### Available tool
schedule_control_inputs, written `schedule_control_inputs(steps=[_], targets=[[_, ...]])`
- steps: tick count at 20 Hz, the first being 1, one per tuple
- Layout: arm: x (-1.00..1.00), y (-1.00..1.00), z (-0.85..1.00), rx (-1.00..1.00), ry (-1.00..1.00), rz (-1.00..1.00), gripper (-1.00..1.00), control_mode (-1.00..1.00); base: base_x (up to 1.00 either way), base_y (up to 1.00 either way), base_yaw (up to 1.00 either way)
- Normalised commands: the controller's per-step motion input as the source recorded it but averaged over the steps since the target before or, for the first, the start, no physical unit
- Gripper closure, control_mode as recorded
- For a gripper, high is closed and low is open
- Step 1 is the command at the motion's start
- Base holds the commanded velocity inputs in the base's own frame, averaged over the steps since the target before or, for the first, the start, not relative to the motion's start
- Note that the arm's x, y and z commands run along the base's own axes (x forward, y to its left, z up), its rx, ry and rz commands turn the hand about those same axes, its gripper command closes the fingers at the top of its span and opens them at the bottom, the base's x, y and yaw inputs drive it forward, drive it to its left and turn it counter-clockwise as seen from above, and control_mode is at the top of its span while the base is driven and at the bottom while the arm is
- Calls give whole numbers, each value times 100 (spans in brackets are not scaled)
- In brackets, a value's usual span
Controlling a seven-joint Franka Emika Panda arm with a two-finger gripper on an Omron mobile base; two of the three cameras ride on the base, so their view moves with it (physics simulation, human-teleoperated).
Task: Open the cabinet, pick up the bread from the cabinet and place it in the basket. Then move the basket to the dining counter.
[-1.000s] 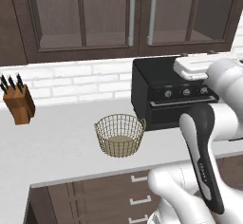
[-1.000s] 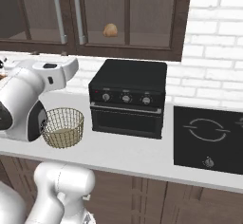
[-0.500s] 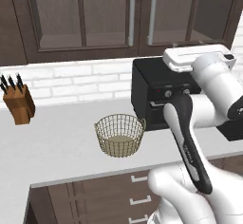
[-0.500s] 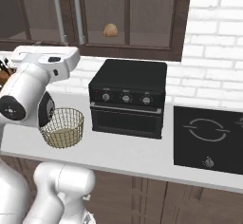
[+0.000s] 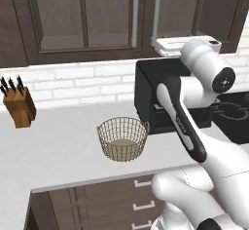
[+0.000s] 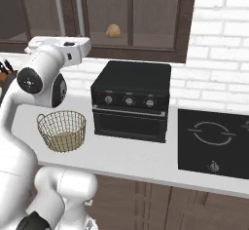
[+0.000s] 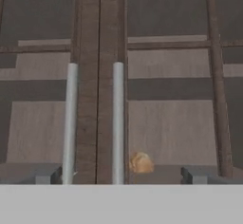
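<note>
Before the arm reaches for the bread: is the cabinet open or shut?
Shut. In the hand view the cabinet doors meet flush, both bar handles side by side, and the bread sits behind the right door's glass.

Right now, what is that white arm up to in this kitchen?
It is reaching up toward the closed cabinet, its open jaws facing the two silver handles. Nothing is held. The bread sits inside behind the glass of the right-hand door. The basket waits empty on the grey worktop beside a black oven.

White brick wall [image 6: 221, 48], grey worktop [image 5: 63, 141], brown drawers [image 5: 121, 200]
</note>
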Motion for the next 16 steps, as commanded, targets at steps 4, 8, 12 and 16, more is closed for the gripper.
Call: schedule_control_inputs(steps=[4,8,12,16], targets=[[48,12,0,0,-4,0,-100,-100,0,0,0],[63,0,0,0,-1,0,-100,-100,0,0,0],[64,3,-2,0,0,0,-100,-100,0,0,0],[49,0,0,0,-1,0,-100,-100,0,0,0]])
